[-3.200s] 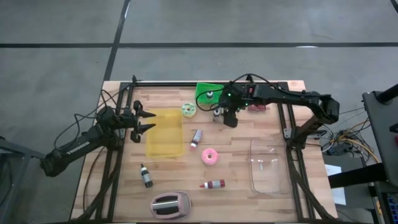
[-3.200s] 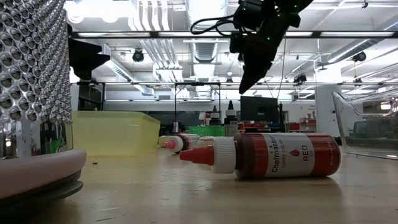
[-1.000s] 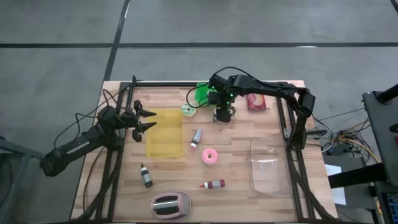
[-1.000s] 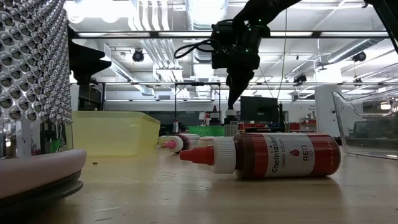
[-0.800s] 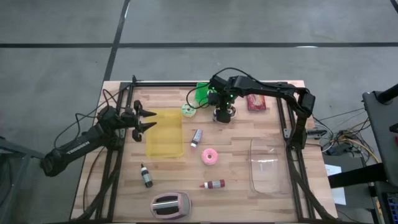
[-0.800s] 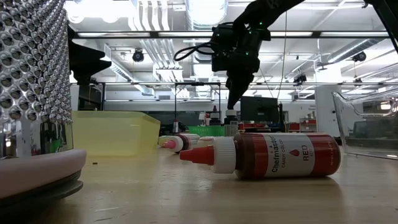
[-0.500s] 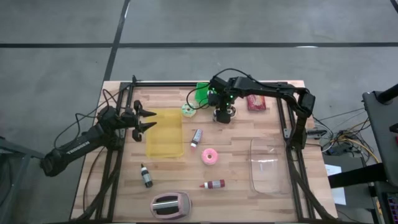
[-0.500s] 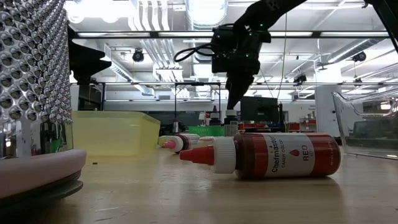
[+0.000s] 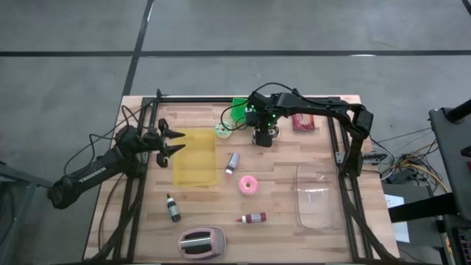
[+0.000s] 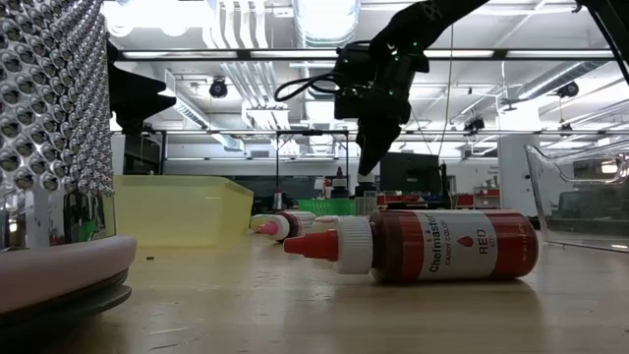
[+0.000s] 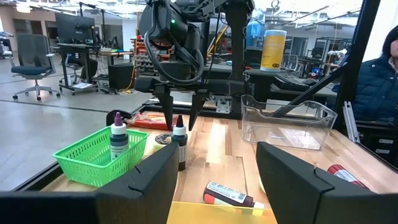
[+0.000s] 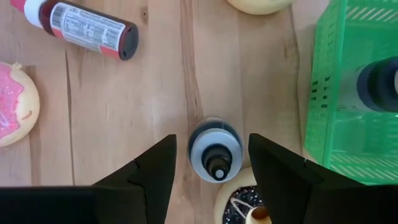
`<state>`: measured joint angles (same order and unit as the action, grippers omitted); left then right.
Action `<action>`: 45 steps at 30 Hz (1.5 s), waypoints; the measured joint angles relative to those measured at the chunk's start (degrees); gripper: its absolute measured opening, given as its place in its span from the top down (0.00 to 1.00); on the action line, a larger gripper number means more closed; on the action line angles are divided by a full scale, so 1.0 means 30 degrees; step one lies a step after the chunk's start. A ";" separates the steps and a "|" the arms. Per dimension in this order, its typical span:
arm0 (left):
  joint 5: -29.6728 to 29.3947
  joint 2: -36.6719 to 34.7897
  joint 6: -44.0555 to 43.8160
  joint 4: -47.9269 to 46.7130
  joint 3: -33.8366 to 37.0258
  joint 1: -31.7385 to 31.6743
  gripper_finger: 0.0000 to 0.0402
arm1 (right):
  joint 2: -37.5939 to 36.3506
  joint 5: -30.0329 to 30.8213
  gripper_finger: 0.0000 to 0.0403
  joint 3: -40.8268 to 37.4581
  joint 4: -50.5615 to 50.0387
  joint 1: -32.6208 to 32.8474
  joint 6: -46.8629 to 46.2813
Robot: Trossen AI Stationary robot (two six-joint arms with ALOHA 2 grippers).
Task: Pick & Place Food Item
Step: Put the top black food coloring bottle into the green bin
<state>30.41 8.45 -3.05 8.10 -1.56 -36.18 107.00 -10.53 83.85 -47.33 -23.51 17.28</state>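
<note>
Right pincer (image 12: 211,163), fingers spread, has been lowered over the small upright black-capped bottle (image 12: 215,149) beside the green mesh basket (image 12: 348,87). Grasp judged imminent; left pincer (image 9: 171,142) spread, idle.

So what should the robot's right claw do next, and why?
Probably drop straight down and close. The right gripper hangs open above the upright little bottle, which sits centred between its fingers, not yet touched.
</note>
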 joint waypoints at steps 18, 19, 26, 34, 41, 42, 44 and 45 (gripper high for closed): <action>-0.0007 -0.0007 0.0007 0.0000 0.0000 0.0000 0.45 | 0.0000 0.0056 0.66 -0.0183 0.0054 0.0013 0.0246; -0.0010 -0.0007 0.0003 0.0000 0.0000 0.0005 0.45 | 0.0000 0.0059 0.68 -0.0200 0.0077 0.0015 0.0246; -0.0073 0.0000 0.0007 0.0000 0.0000 0.0000 0.45 | -0.0007 0.0040 0.76 -0.0209 0.0073 0.0060 0.0246; -0.0127 -0.0003 0.0007 -0.0004 0.0000 0.0007 0.45 | -0.0015 0.0052 0.76 -0.0209 0.0078 0.0249 0.0227; -0.0118 0.0000 0.0007 -0.0007 0.0000 0.0007 0.45 | -0.0015 0.0001 0.76 -0.0216 0.0056 0.0376 0.0156; -0.0117 0.0000 0.0007 -0.0007 0.0000 0.0004 0.45 | -0.0015 0.0001 0.76 -0.0216 0.0045 0.0409 0.0152; -0.0117 0.0000 0.0007 -0.0007 0.0000 0.0007 0.45 | -0.0015 -0.0003 0.76 -0.0112 -0.0145 0.0472 0.0073; -0.0109 0.0000 0.0007 -0.0007 0.0000 0.0007 0.45 | -0.0007 0.0008 0.76 -0.0027 -0.0242 0.0500 0.0029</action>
<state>30.09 8.45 -3.03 8.08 -1.56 -36.16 106.98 -10.50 83.77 -48.05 -22.01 17.37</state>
